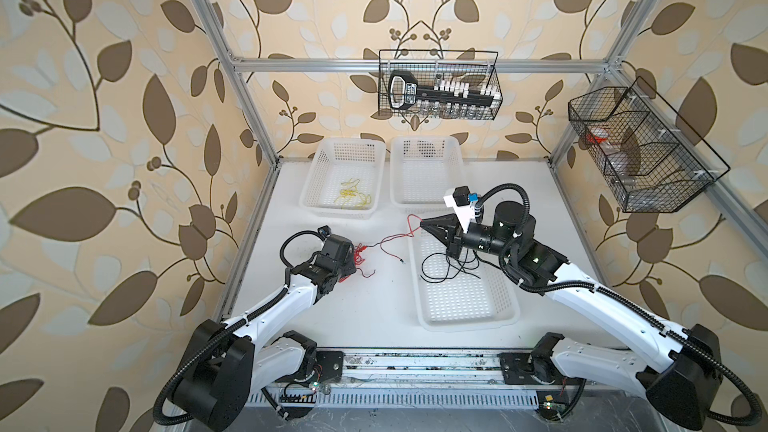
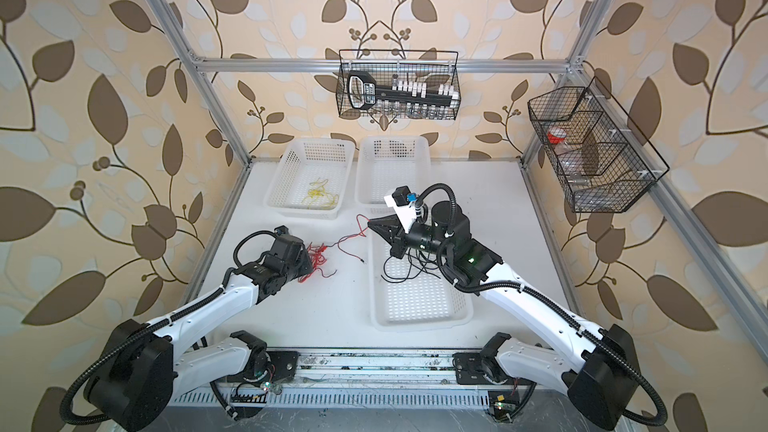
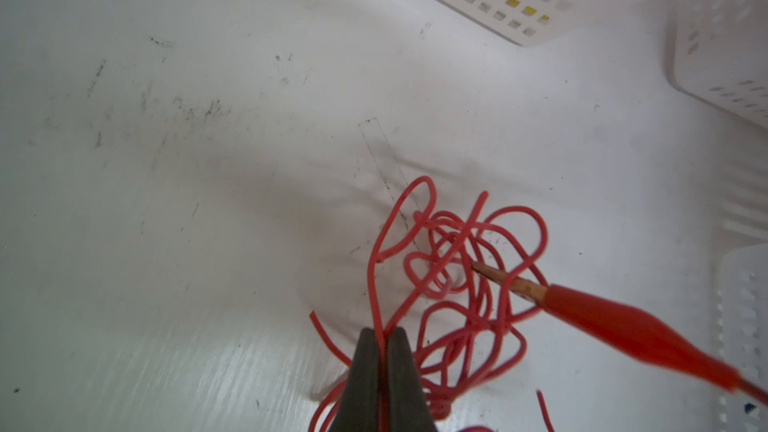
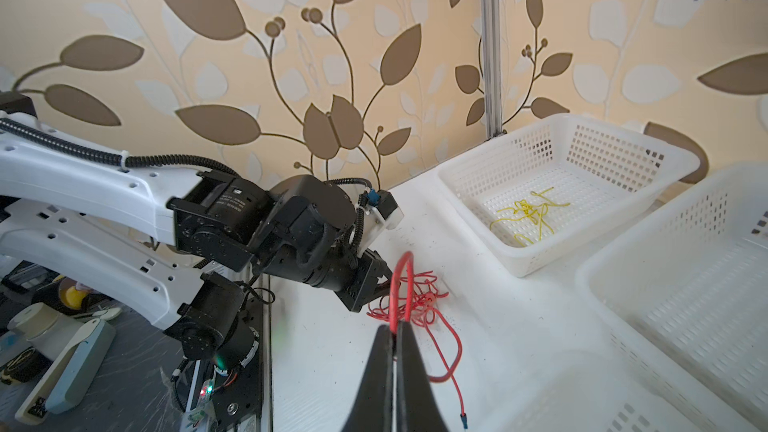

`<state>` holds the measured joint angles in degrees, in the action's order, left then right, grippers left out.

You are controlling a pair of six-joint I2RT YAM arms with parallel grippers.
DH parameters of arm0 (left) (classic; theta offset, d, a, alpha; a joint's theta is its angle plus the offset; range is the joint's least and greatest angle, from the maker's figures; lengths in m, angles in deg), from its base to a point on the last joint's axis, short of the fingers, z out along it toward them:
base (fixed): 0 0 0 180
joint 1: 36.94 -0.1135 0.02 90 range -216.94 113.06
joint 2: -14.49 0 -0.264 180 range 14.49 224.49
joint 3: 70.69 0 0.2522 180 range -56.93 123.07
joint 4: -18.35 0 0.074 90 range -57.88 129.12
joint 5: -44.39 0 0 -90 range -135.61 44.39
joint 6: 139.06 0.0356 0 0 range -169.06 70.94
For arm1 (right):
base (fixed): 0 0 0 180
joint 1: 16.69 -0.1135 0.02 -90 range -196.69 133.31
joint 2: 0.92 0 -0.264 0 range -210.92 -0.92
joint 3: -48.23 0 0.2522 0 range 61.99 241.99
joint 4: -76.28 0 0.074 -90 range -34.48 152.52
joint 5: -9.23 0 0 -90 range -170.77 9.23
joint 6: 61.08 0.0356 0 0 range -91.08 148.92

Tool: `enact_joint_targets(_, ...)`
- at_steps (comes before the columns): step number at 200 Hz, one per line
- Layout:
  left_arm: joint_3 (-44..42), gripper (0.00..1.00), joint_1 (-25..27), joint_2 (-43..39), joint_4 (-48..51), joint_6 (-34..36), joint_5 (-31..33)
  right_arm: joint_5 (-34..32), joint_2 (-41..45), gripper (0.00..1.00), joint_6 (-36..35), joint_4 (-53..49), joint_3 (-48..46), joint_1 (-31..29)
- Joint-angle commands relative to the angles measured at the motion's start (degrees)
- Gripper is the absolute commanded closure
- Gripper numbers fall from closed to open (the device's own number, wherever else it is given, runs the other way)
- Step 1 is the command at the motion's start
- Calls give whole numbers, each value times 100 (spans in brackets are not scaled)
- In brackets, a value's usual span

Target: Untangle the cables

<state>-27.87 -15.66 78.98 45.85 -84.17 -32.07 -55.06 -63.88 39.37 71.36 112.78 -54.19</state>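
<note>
A tangled red cable (image 1: 360,257) (image 2: 318,259) lies on the white table, left of the middle. My left gripper (image 1: 351,265) (image 3: 383,330) is shut on one strand of the tangle (image 3: 457,268). A red alligator clip (image 3: 623,322) pokes into the loops. My right gripper (image 1: 422,224) (image 4: 397,326) is shut on another loop of the same red cable (image 4: 419,297), lifted a little; a strand runs between the two grippers. A yellow cable (image 1: 348,192) (image 4: 530,211) lies in the rear left basket. A black cable (image 1: 423,270) (image 2: 384,274) lies in the near basket, partly hidden under the right wrist.
Three white perforated baskets stand on the table: rear left (image 1: 316,184), rear right (image 1: 424,143) and a long near one (image 1: 469,322). Two black wire baskets (image 1: 440,85) (image 1: 644,151) hang on the aluminium frame. Both arm bases sit at the table's front edge.
</note>
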Motion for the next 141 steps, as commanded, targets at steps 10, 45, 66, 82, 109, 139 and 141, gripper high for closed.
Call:
enact_joint_targets(10, 193, 100, -97, 200, 147, -81, 268, -252, 384, 100, 63, 378, 222, 258)
enact_joint_targets(45, 132, 100, -97, 116, -53, -40, 6, -363, 333, 100, -8, 292, 224, 252)
enact_joint_targets(66, 60, 100, -97, -74, -327, 38, -388, -445, 94, 100, -73, 229, 216, 34)
enact_joint_targets(82, 38, 100, -97, -249, -474, 82, -628, -579, -122, 100, -161, 198, 215, -190)
enact_joint_targets(109, 26, 100, -97, -577, -565, 126, -828, -533, -587, 100, -113, 236, 235, -481)
enact_joint_targets(139, 38, 100, -97, -802, -354, 149, -648, -843, -1023, 100, 90, 144, 191, -566)
enact_joint_targets(141, 32, 100, -97, -805, -341, 150, -633, -907, -1038, 100, 99, 122, 192, -566)
